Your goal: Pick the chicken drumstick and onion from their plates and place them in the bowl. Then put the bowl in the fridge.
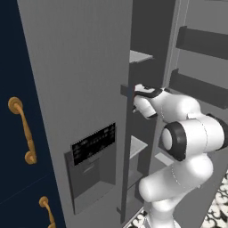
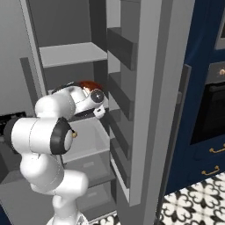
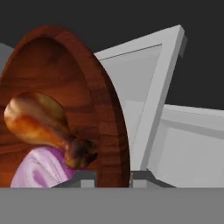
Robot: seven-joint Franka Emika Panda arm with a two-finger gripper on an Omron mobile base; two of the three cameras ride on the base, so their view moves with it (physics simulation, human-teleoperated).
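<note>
White arm w/ dark joints reaches into the tall grey metallic fridge (image 1: 80, 80), whose door stands open; dark dispenser panel (image 1: 94, 143) shows on the other door in left base view. Jaws are closed tight on the rim of the wide shallow dark reddish-brown glossy wooden bowl (image 3: 92, 100): in hand view one finger tip (image 3: 83, 178) sits inside the rim, the other outside, rim pinched betw. them. Bowl appears tilted on edge in that view, but the cam rolls w/ the hand so true tilt can't be told. Inside the bowl: golden-brown cooked chicken drumstick (image 3: 41, 120), meaty end up-left, bone end down-right, lying against the small purple-red round onion (image 3: 41, 173) just below it, touching. In right base view a sliver of the bowl (image 2: 89, 84) shows past the wrist, inside the fridge, above a grey inner shelf (image 2: 90, 138) and below the upper shelf (image 2: 72, 53). Navy cabinets w/ brass handles (image 1: 22, 131) flank the fridge.
</note>
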